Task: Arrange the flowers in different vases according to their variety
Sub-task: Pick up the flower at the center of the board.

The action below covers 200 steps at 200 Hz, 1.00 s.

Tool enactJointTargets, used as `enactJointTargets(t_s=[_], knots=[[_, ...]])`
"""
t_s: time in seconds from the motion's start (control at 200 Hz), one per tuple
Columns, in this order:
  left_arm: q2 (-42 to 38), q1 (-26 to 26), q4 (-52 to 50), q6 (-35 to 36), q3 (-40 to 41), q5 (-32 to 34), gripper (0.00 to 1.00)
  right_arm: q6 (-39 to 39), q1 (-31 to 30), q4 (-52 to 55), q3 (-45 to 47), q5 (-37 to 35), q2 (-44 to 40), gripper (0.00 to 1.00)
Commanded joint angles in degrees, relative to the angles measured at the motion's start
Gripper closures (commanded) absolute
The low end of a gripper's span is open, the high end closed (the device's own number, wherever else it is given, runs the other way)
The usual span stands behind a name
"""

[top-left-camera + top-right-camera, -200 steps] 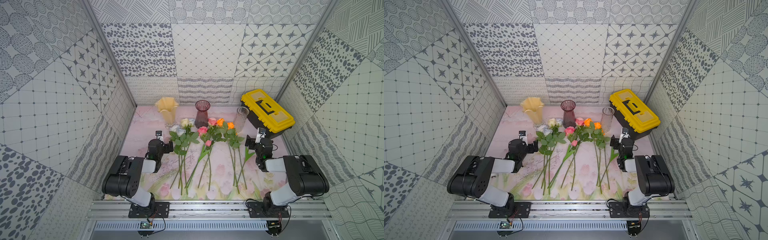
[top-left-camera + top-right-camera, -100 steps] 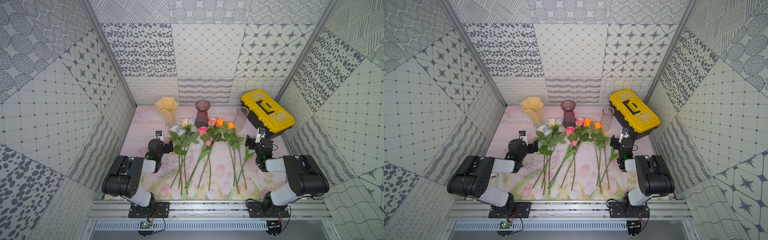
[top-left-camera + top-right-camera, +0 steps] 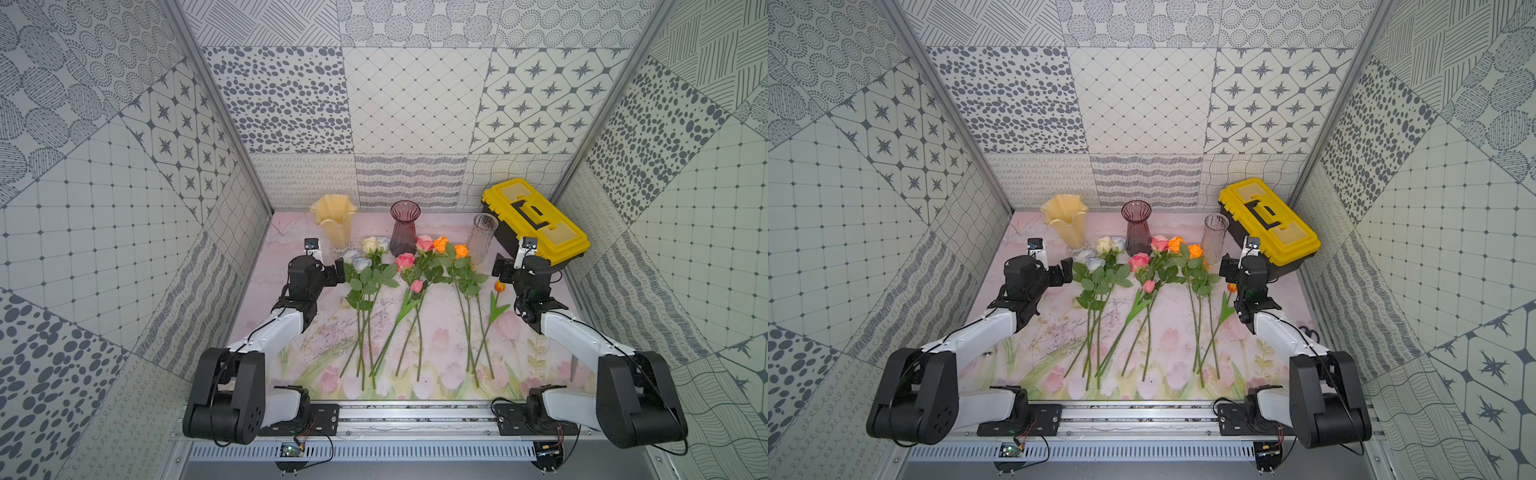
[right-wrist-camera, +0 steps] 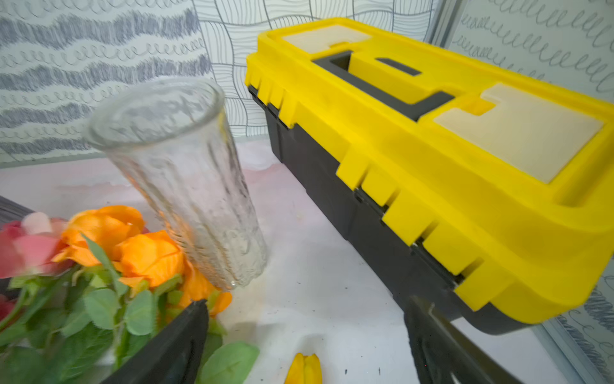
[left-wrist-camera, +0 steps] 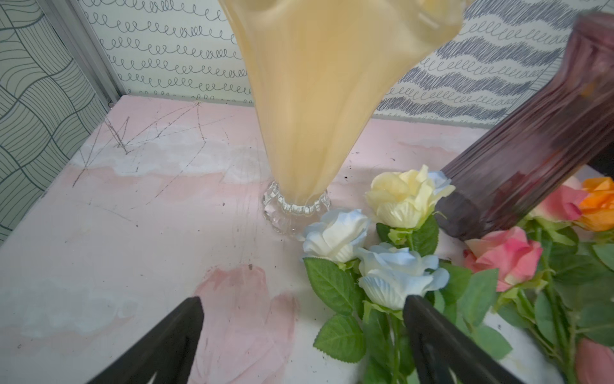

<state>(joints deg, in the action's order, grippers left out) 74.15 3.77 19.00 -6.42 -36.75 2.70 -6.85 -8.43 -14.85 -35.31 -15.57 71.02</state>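
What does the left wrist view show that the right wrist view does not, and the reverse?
Only the left wrist view shows the cream-yellow vase, the white and pale-blue roses lying beside its foot, and the left gripper, open. Only the right wrist view shows the clear glass vase, the yellow toolbox, a small orange bud lying on the mat, and the right gripper, open. Both show pink roses, orange roses, green leaves and the mat.
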Motion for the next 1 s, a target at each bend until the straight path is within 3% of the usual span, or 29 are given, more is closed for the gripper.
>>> enactJointTargets(t_s=[0.0,0.19,0.35,0.46,0.715,0.995], knots=[[-4.51,2.4,-26.12,-5.26,-4.12,-6.91,0.01,-6.09,-3.0,20.83,-4.23,-2.52,-3.84,0.03],[-4.83,5.68,-34.24,-5.45,-6.63,-12.14,0.01,-20.17,-6.73,42.77,-9.23,5.64,-7.32,0.03],[-3.51,6.66,-35.59,-5.85,-7.81,-14.75,0.01,-33.08,-7.21,52.29,-6.58,12.59,-12.32,0.03],[-2.93,6.69,-35.7,-6.15,-8.06,-15.75,0.01,-37.46,-7.22,56.91,-4.56,14.39,-13.91,0.06],[-2.51,7.13,-35.92,-6.85,-8.12,-16.59,0.01,-42.82,-7.22,58.36,-1.6,16.1,-10.93,0.25],[-2.5,7.48,-36.32,-6.86,-8.31,-15.86,0.01,-43.4,-5.23,53.88,-3.08,16.52,-2.54,0.31]])
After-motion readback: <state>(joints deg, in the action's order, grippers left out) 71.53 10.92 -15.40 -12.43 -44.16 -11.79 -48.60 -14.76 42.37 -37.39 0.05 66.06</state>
